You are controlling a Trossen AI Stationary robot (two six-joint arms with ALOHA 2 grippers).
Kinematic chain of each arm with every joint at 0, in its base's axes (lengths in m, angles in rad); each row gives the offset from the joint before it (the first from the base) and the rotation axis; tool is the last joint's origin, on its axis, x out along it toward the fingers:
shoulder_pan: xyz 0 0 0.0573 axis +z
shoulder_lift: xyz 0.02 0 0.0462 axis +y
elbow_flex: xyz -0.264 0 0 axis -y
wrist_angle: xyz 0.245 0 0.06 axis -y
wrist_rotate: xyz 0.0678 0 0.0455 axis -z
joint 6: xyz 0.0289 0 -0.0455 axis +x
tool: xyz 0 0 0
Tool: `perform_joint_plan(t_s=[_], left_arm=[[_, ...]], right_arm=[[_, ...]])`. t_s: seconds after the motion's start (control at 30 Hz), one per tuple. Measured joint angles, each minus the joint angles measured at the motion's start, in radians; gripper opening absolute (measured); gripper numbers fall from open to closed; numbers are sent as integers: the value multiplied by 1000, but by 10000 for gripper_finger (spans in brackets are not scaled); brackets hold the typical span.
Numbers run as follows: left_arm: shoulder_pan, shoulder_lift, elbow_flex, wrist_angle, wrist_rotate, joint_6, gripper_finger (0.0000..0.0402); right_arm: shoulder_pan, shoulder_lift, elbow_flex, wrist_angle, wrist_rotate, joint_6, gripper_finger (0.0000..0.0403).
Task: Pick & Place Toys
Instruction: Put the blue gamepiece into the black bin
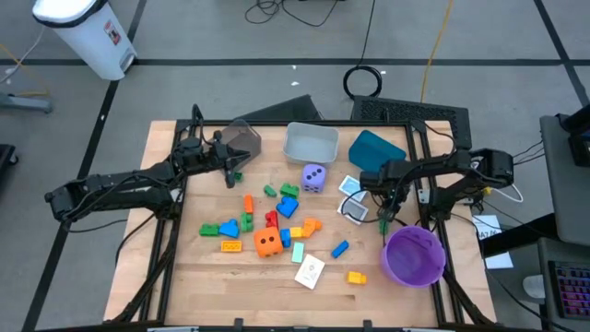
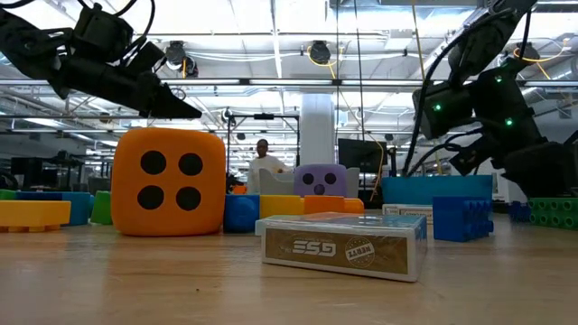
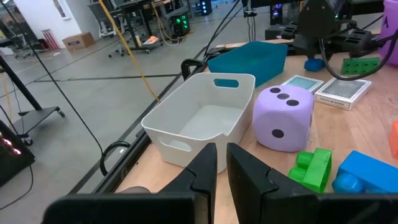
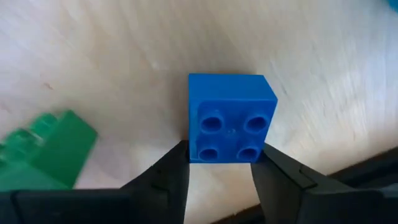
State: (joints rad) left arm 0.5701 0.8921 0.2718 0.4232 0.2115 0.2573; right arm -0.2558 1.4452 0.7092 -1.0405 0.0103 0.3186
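Right hand (image 4: 221,163) has its fingers on both sides of a blue block (image 4: 231,118) on the worktop (image 4: 93,56), green block (image 4: 43,152) just beside. Left hand (image 3: 222,163) is pinched together, empty, grey bin (image 3: 205,118) ahead of it. Looks like early days, most toys unsorted.

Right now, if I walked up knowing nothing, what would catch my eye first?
Probably the scatter of bright toys mid-table, especially the orange die and purple die. Next, the right gripper, its fingers either side of a blue block near the purple bowl.
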Motion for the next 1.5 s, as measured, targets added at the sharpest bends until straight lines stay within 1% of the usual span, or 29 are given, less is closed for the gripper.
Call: perform_joint_plan(t_s=[0.07, 0.2, 0.3, 0.4, 0.57, 0.77, 0.9, 1.03, 1.23, 1.4, 1.5], left_arm=[[0, 0, 0, 0, 0, 0, 47], [0, 0, 0, 0, 0, 0, 47], [0, 0, 0, 0, 0, 0, 47], [0, 0, 0, 0, 0, 0, 47], [0, 0, 0, 0, 0, 0, 47], [0, 0, 0, 0, 0, 0, 47], [0, 0, 0, 0, 0, 0, 47], [0, 0, 0, 0, 0, 0, 47], [0, 0, 0, 0, 0, -5, 47], [0, 0, 0, 0, 0, -7, 47], [0, 0, 0, 0, 0, -7, 47]], right_arm=[[0, 0, 4, 4, -2, -14, 159], [0, 0, 5, 18, -5, -25, 205], [0, 0, 5, 36, -7, -48, 229], [0, 0, 5, 53, -7, -55, 242], [0, 0, 5, 90, -11, -54, 248], [0, -1, 6, 129, -13, -54, 240], [-5, -2, 6, 138, -16, -38, 225], [-27, -2, 6, 144, -29, -17, 196], [-61, -2, 8, 154, -31, -17, 138], [-77, -1, 13, 153, -42, -32, 137], [-77, 0, 40, 155, -37, -41, 139]])
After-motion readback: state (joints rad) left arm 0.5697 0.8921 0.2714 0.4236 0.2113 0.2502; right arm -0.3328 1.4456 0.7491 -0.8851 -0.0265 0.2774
